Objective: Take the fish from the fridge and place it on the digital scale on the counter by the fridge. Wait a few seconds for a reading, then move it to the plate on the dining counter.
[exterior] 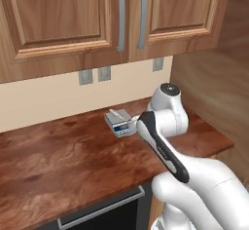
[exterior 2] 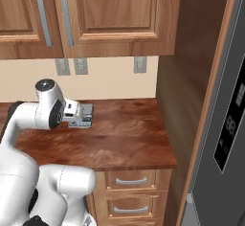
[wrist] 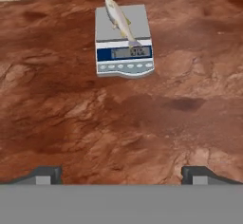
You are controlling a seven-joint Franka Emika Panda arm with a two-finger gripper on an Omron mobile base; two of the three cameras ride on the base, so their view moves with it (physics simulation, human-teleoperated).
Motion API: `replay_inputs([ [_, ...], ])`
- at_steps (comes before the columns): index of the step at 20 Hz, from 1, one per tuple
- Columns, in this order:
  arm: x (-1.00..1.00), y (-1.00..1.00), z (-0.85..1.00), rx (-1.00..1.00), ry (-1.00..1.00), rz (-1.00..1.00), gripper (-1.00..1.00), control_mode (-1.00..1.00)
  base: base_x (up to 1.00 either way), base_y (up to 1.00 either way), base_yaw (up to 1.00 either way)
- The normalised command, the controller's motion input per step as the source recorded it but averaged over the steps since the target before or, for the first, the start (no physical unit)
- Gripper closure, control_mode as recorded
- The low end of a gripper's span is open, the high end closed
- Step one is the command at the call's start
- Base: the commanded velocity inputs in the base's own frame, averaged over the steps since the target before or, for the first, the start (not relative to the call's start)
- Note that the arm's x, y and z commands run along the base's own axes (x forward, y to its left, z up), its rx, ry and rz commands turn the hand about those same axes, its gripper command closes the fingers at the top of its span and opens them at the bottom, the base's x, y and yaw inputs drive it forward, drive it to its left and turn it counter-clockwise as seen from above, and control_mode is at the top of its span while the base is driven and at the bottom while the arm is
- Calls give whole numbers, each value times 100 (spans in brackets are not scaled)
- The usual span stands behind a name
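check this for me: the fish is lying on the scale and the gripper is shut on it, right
Not quite. The fish does lie on the scale, but the gripper is open and well back from it, holding nothing. The hand view shows its fingertips spread wide over the bare counter.

Wooden wall cabinets point(exterior: 63, 14) with grey vertical handles point(exterior: 120, 18) hang above a cream backsplash point(exterior: 48, 95). Three grey wall outlets point(exterior: 85, 77) sit on it. Below, possibly a dark appliance front point(exterior: 104, 214).
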Motion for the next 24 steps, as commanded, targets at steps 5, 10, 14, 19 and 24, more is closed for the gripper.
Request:
replay_inputs([
  [5, -82, 0, 62, -2, 0, 0, -100, -100, 0, 0, 0],
  [10, -65, -6, 68, 0, -2, -1, -100, -100, 0, 0, 0],
  [14, -16, 0, 38, 0, -4, -2, -100, -100, 0, 0, 0],
  [19, 0, 0, 0, 0, 0, 0, -100, -100, 0, 0, 0],
  [24, 0, 0, 0, 0, 0, 0, -100, -100, 0, 0, 0],
])
